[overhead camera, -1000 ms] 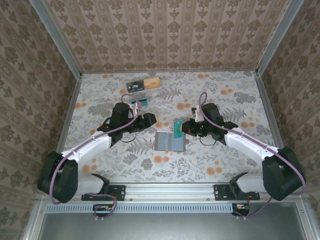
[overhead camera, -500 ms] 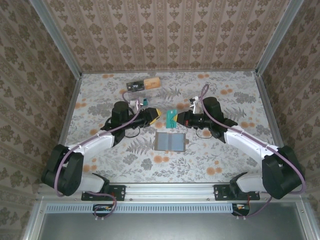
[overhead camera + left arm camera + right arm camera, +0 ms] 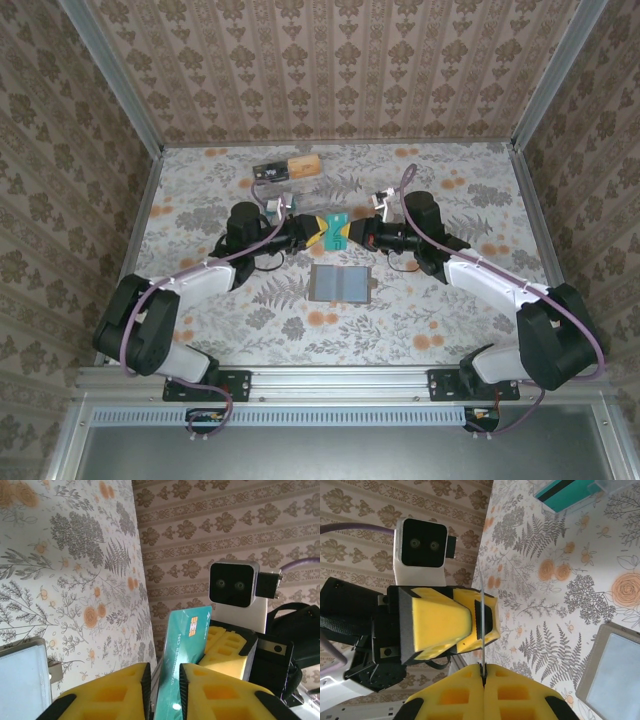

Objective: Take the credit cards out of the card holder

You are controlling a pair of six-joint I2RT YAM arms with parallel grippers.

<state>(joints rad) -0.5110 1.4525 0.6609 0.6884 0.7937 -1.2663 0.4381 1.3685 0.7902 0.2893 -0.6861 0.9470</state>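
A teal credit card (image 3: 336, 232) with a gold chip hangs in the air between my two grippers, above the table's middle. My right gripper (image 3: 483, 669) is shut on one end of it; there the card (image 3: 482, 630) shows edge-on. My left gripper (image 3: 165, 672) is open, with the card's (image 3: 186, 640) other end between its yellow pads and a gap on one side. The card holder (image 3: 340, 285) lies open and flat on the table just in front of the grippers. A second teal card (image 3: 555, 492) with a black stripe lies in the clear tray (image 3: 612, 484).
An orange card (image 3: 304, 164) and a black card lie at the back of the table, left of centre. The patterned walls close in the sides and back. The floral table surface (image 3: 450, 310) spreads around the card holder.
My right gripper has carried the teal card up and back from the card holder. My left gripper has swung right to meet it, and its jaws now stand around the card's free end.
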